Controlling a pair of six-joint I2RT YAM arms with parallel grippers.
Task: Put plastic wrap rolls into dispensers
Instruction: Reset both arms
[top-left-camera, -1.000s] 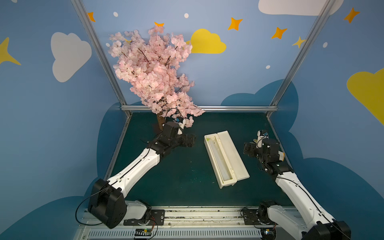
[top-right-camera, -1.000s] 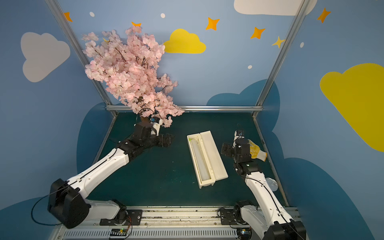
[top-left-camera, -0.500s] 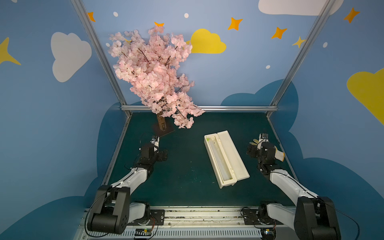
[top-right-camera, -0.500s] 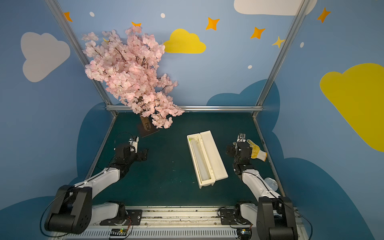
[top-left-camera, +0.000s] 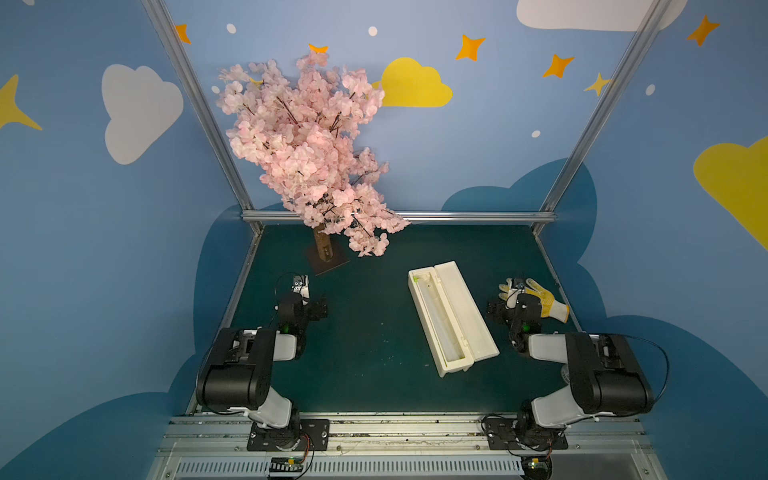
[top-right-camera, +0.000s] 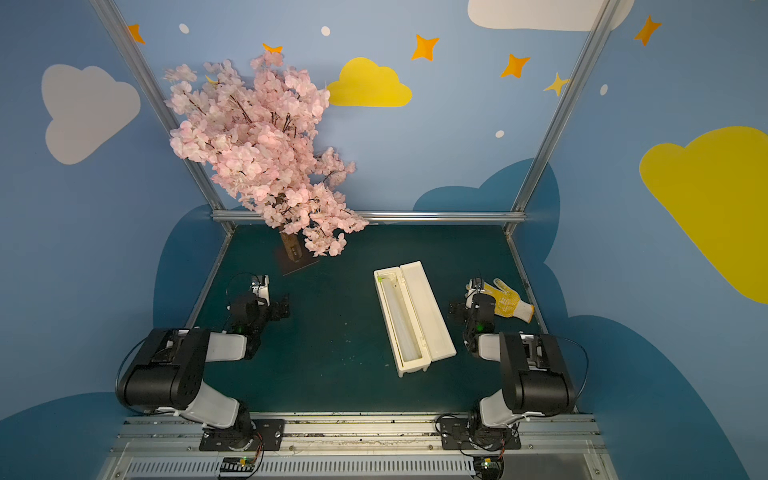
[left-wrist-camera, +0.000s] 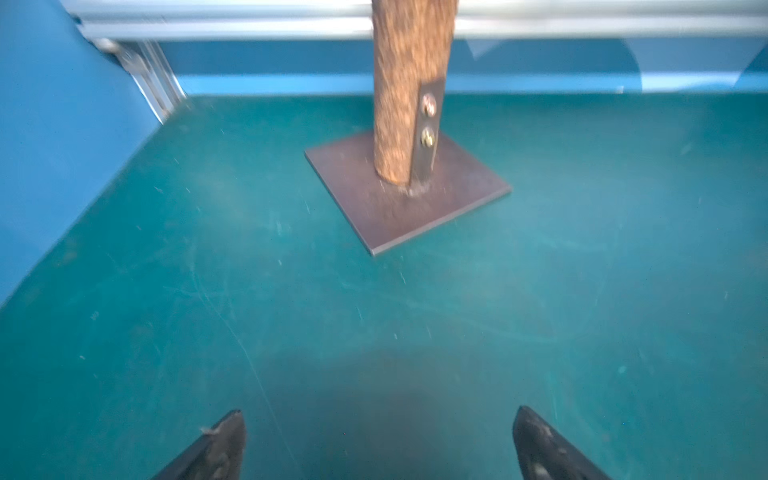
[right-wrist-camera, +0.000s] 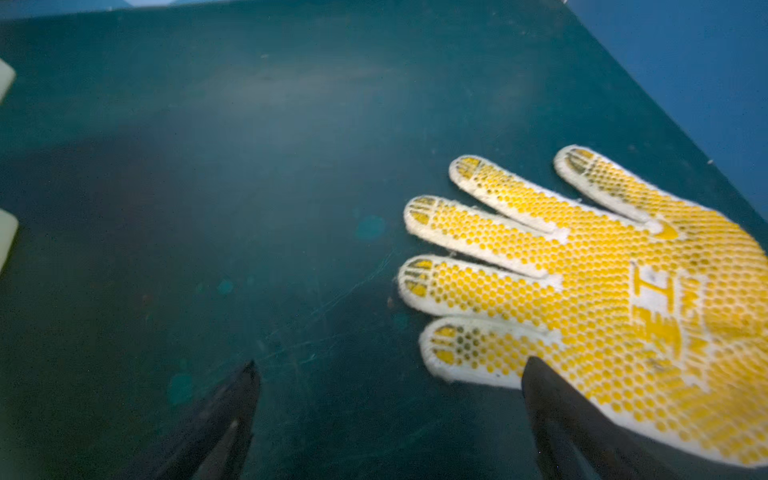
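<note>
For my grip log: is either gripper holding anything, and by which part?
Nothing is held. The left gripper stands open over the green mat; the right gripper stands open beside the yellow-dotted white knit glove, not closed on it.

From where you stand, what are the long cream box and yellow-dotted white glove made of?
Long cream box: probably moulded plastic, smooth, faint sheen, crisp edges. Yellow-dotted white glove: knitted fabric, fuzzy at the edges, with raised, seemingly rubbery yellow dots.
</note>
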